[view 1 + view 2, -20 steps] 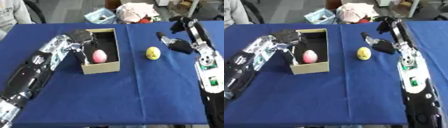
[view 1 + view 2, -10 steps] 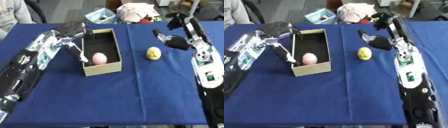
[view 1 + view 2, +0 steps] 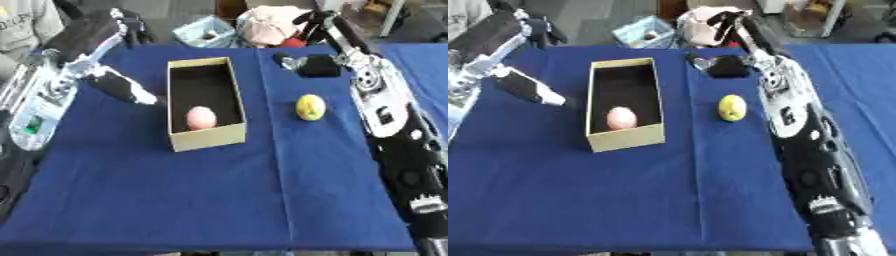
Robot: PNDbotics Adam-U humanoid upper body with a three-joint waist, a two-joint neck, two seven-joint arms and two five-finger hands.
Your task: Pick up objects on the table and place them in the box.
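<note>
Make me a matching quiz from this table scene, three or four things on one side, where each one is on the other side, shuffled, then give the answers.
Things:
1. pink egg-shaped object
2. yellow object
3. box
4. right hand

Places:
A. on the blue cloth, right of the box
B. inside the box, at its near end
C. above the table's far side, beyond the yellow object
D. standing open on the table, left of the yellow object

Pairs: 1-B, 2-A, 3-D, 4-C
</note>
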